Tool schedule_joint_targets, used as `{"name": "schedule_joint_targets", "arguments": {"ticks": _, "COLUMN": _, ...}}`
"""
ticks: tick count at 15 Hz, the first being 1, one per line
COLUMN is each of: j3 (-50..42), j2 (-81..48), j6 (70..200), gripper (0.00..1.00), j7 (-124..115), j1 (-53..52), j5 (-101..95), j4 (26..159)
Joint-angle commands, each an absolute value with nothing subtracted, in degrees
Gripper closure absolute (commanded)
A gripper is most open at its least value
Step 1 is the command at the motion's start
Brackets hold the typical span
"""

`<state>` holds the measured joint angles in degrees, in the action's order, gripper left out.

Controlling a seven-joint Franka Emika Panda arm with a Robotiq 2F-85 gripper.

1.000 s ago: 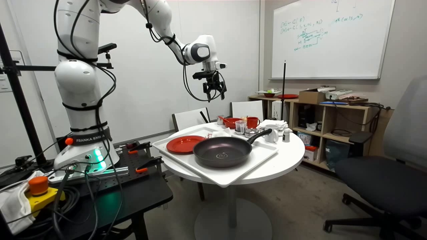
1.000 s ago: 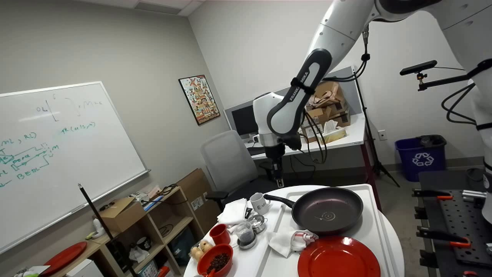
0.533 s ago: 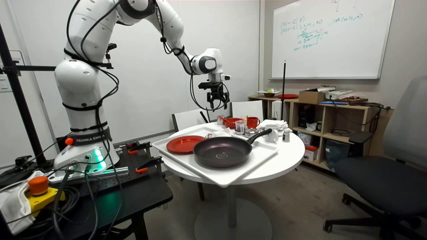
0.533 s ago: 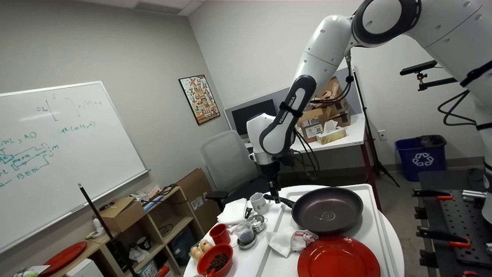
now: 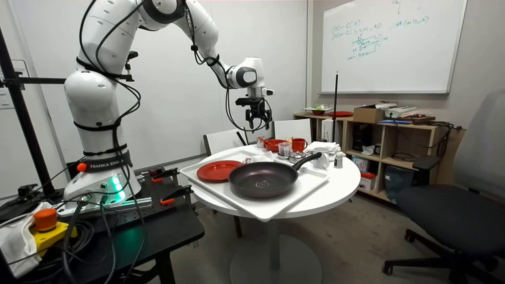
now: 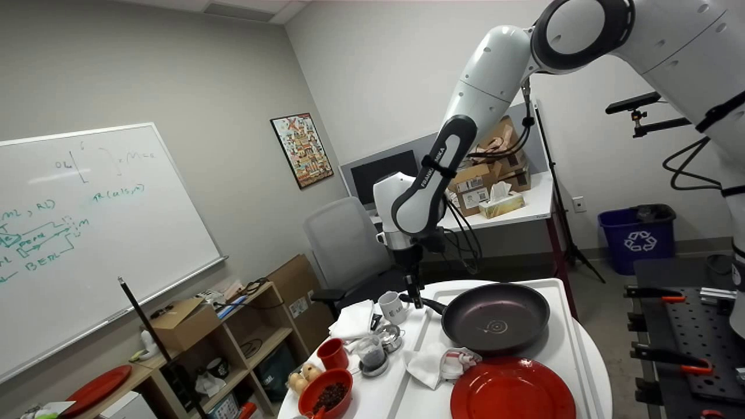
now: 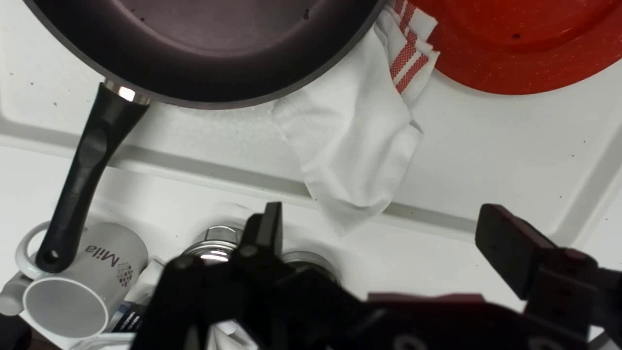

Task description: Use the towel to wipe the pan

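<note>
The pan [image 5: 263, 179], round and black with a dark handle, sits on the white tray [image 6: 561, 349]; it also shows in the wrist view [image 7: 218, 63]. The towel [image 6: 433, 364], white with red stripes, lies crumpled on the tray beside the pan and the red plate. In the wrist view the towel [image 7: 354, 126] is partly covered by the pan's rim, and one corner reaches over the tray's edge. My gripper [image 7: 380, 214] is open and empty, pointing down above the table. In the first exterior view the gripper [image 5: 259, 125] [image 6: 415, 302] hangs apart from the things below.
The red plate [image 6: 512, 390] lies on the tray next to the pan. A white mug [image 7: 87, 277] stands under the pan handle's end. A red bowl [image 6: 326, 393], a red mug [image 6: 333, 354], metal containers and folded white cloths [image 6: 352, 320] stand along the table.
The arm has reached forward and lowered, bringing the open gripper down closer to the table. Most of this came in the earlier half second; since then it has barely moved. The towel and pan are unmoved.
</note>
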<state>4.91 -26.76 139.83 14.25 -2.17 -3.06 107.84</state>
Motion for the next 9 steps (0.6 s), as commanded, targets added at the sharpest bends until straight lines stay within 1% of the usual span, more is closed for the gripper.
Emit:
{"name": "schedule_joint_targets", "arguments": {"ticks": 1, "j3": 7.3, "j2": -31.9, "j6": 140.9, "gripper": 0.00, "j7": 17.0, "j1": -0.3, "j5": 0.6, "j4": 104.5}}
{"name": "schedule_joint_targets", "arguments": {"ticks": 5, "j3": 10.2, "j2": -36.7, "j6": 140.4, "gripper": 0.00, "j7": 20.3, "j1": 1.2, "j5": 3.6, "j4": 101.6}}
{"name": "schedule_joint_targets", "arguments": {"ticks": 9, "j3": 9.9, "j2": -40.3, "j6": 140.8, "gripper": 0.00, "j7": 17.9, "j1": -0.1, "j5": 2.6, "j4": 98.8}}
